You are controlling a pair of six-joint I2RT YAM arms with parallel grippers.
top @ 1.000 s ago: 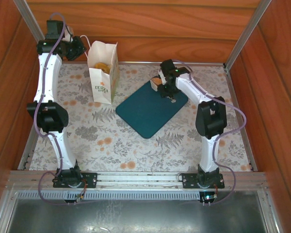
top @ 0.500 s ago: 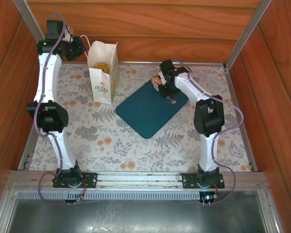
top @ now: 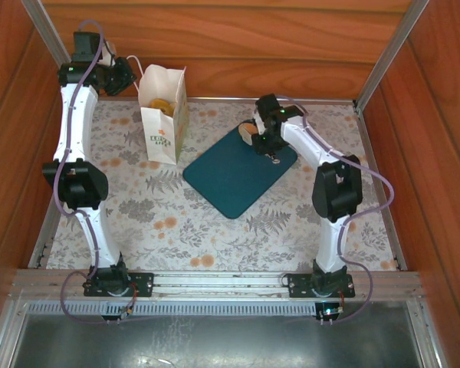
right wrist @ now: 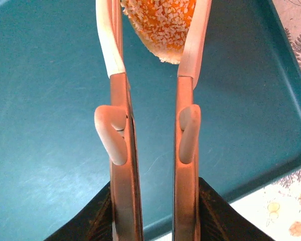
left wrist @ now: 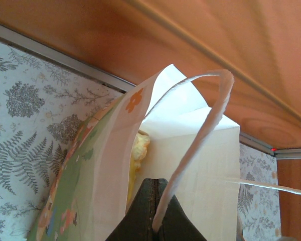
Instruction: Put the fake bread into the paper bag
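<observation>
Tongs of metal (right wrist: 118,165) squeezed in right claw (right wrist: 153,221), pinching seeded orange toy bun (right wrist: 163,25) over teal tray (right wrist: 50,100); left claw (left wrist: 151,201) clamped on white paper bag (top: 162,115) at ten o'clock.

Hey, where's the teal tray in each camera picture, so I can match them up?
Top external: the teal tray lies mid-table, turned diagonally.
Right wrist: the tray is the backdrop beneath the tongs.
Shared landmark: the sesame-topped bread between the tong tips, over the tray's far corner.
</observation>
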